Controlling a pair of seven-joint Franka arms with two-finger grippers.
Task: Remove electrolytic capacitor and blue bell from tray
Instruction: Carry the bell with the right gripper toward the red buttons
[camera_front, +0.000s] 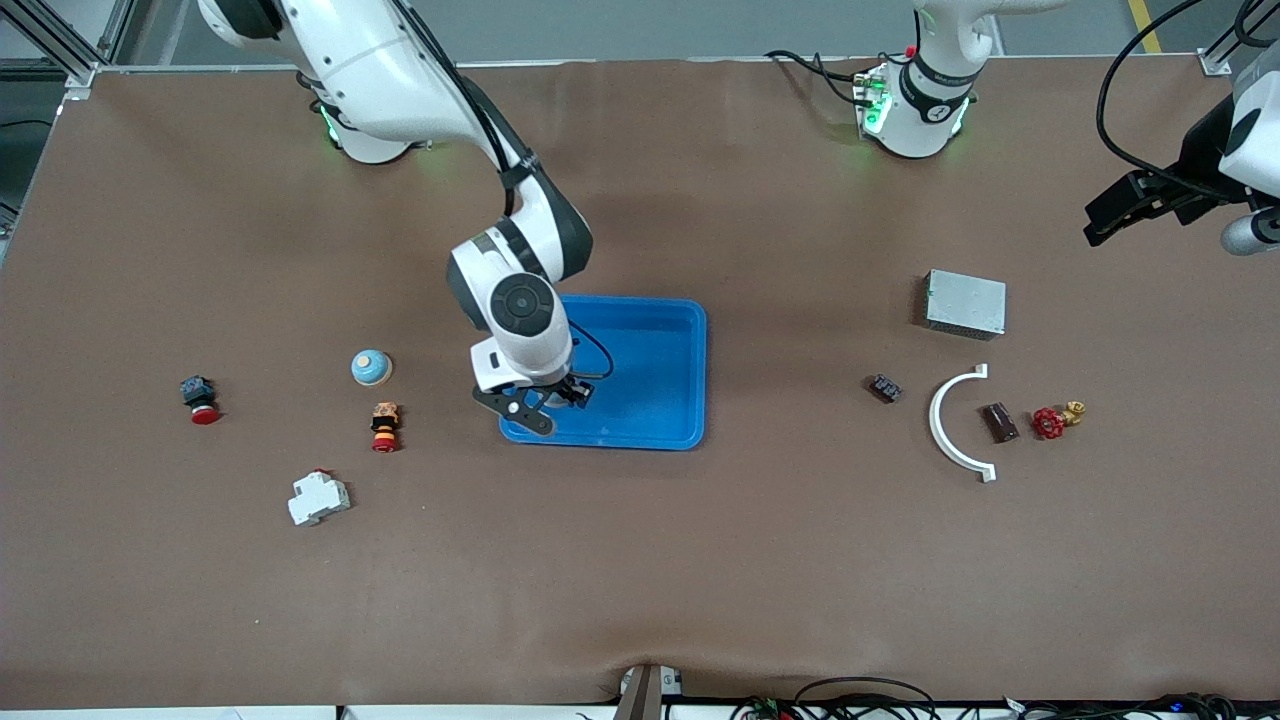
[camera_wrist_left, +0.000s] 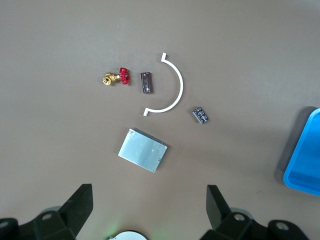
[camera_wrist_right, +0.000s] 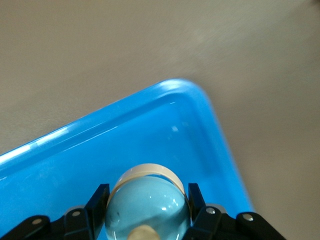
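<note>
My right gripper (camera_front: 558, 398) hangs low over the blue tray (camera_front: 700, 380), at its corner nearest the right arm's end. In the right wrist view its fingers (camera_wrist_right: 98, 200) press both sides of a light-blue domed bell (camera_wrist_right: 150, 200) with a cream rim, over the tray's floor (camera_wrist_right: 60, 170). The front view also shows a light-blue bell (camera_front: 370, 367) standing on the table toward the right arm's end. The capacitor (camera_front: 885, 388), a small dark part (camera_wrist_left: 201, 115), lies beside a white arc. My left gripper (camera_front: 1105, 218) waits open (camera_wrist_left: 150, 210) high over the table's left-arm end.
Near the capacitor lie a white curved piece (camera_front: 987, 471), a brown block (camera_front: 999, 422), a red-handled brass valve (camera_front: 1055, 418) and a grey metal box (camera_front: 965, 303). Toward the right arm's end are two red push buttons (camera_front: 201, 398) (camera_front: 385, 426) and a white breaker (camera_front: 318, 497).
</note>
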